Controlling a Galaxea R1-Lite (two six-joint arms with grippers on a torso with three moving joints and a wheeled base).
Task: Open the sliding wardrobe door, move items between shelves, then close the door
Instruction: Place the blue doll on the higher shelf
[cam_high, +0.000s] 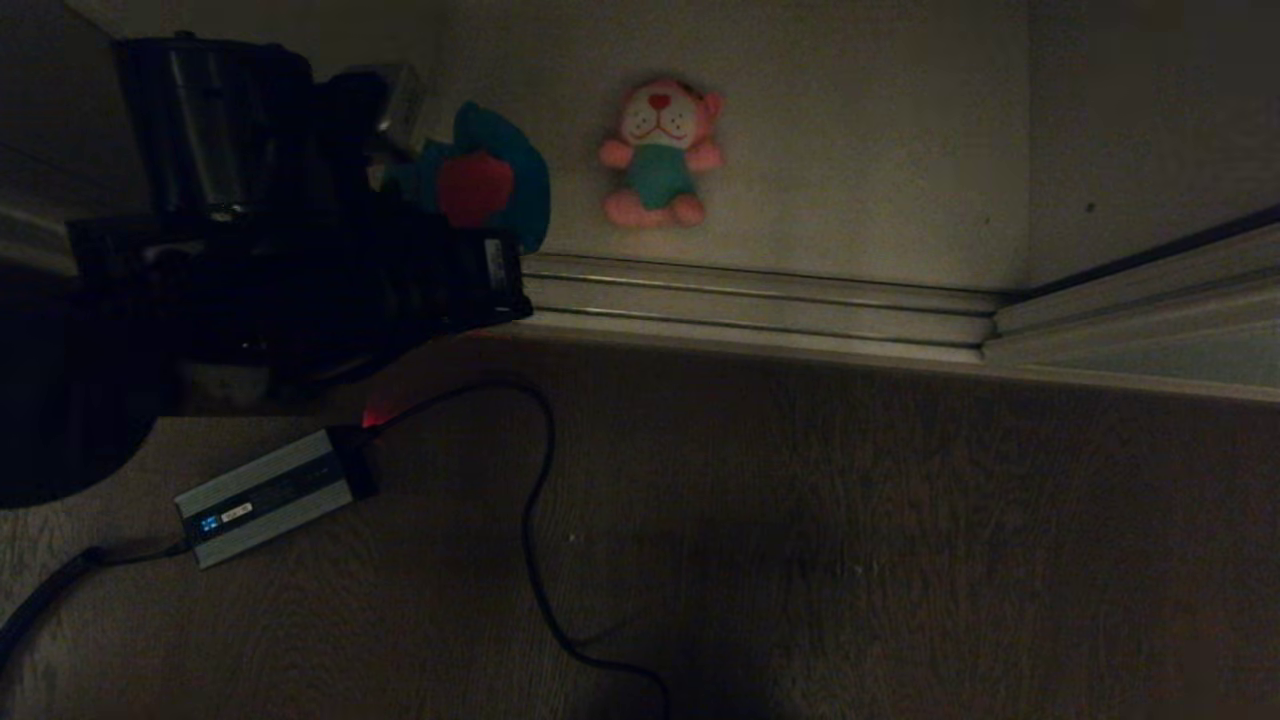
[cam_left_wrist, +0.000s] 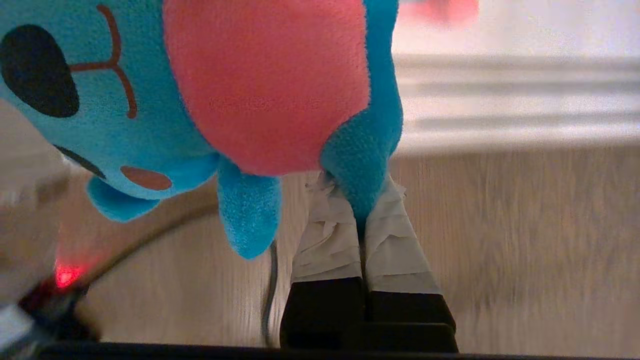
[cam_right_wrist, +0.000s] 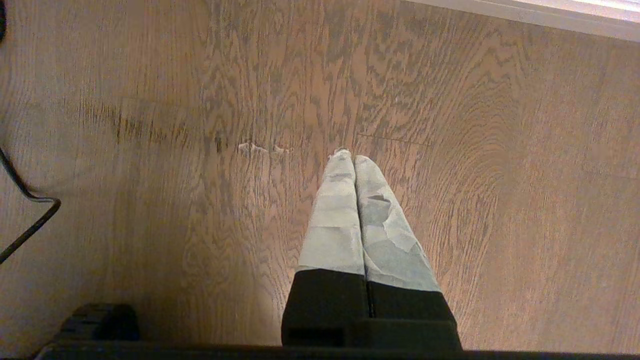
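My left gripper (cam_left_wrist: 358, 200) is shut on one leg of the teal-blue plush toy (cam_left_wrist: 265, 85) with the red belly, which hangs above the wood floor just outside the wardrobe. In the head view this toy (cam_high: 485, 180) shows at the end of my dark left arm, over the front edge of the off-white shelf (cam_high: 850, 150). The pink plush toy (cam_high: 660, 155) with a white face and teal body lies on that shelf, to the right of the held toy. The sliding wardrobe door (cam_high: 1150, 350) shows at the right, slid aside. My right gripper (cam_right_wrist: 348, 157) is shut and empty above the floor.
A metal door track (cam_high: 750, 300) runs along the shelf's front edge. A grey power adapter (cam_high: 270, 495) and its black cable (cam_high: 535, 520) lie on the dark wood-grain floor (cam_high: 900, 550) below my left arm. A red light (cam_left_wrist: 67, 275) glows near the cable.
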